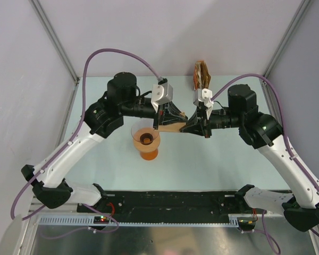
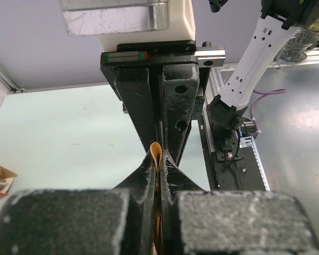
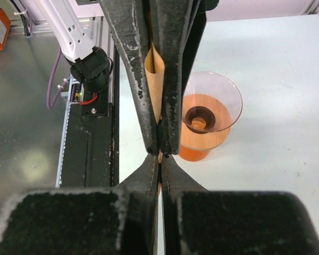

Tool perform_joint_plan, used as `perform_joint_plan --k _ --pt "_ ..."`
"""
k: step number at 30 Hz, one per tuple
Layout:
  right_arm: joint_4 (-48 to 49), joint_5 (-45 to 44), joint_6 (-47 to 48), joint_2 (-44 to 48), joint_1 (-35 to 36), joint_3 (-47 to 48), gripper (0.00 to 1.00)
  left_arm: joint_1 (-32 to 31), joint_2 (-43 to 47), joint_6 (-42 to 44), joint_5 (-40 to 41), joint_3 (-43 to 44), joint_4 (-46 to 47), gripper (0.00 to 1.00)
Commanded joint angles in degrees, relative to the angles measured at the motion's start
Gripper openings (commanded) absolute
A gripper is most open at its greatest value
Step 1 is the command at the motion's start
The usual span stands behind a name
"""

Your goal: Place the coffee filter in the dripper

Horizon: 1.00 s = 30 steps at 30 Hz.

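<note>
Left arm: elbow bent, forearm reaching toward the middle of the pale green table (image 1: 223, 164); the black two-finger left gripper (image 1: 171, 123) points at the other gripper.
Right arm: mirrored pose; the black two-finger right gripper (image 1: 191, 126) points left, nearly tip to tip with its partner.
Left gripper state: pressed together on a thin, creased tan-brown paper coffee filter (image 1: 176, 127).
Right gripper state: clamped narrow on the same coffee filter, from its opposite edge.
Filter: flattened and held on edge off the table between rough, scuffed black fingers (image 3: 173, 79); only a tan sliver shows in the wrist views.
Dripper: round peach-orange translucent cone-shaped dripper (image 1: 145, 139) with a dark centre hole, upright on the table, just left of the held filter and apart from it.
Far edge: upright bundle of brown-and-orange papers (image 1: 202, 74).
</note>
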<state>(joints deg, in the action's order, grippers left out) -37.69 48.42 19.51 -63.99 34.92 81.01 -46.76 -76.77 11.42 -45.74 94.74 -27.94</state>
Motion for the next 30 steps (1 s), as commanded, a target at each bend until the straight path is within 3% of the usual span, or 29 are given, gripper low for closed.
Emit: perform_joint_plan --k 1,2,3,6,9,16,30 --pt "0.72 0.68 -0.16 0.28 -0.47 0.29 0.0 -0.39 2.77 -0.12 0.25 2.56 3.16 0.02" --pt "0.84 0.87 -0.12 0.32 -0.6 0.24 0.0 -0.37 2.81 -0.15 0.18 2.52 3.33 0.01" --pt "0.98 1.01 -0.15 0.42 -0.75 0.13 0.0 -0.36 2.92 -0.38 0.33 2.62 3.42 0.09" --pt "1.85 1.61 -0.14 0.89 -1.26 -0.45 0.0 0.09 3.66 -1.22 3.56 3.12 3.62 0.57" --pt "4.56 2.62 -0.62 2.17 -2.06 -2.06 0.0 2.85 5.15 -4.77 5.48 4.34 3.74 0.75" --pt "18.08 4.35 -3.53 7.42 -3.36 -9.01 0.0 12.34 12.94 -10.88 2.18 -3.03 3.77 0.76" --pt "23.93 5.35 -3.93 7.01 -0.19 -9.21 0.0 12.11 13.79 -6.64 2.59 -10.27 3.78 0.69"
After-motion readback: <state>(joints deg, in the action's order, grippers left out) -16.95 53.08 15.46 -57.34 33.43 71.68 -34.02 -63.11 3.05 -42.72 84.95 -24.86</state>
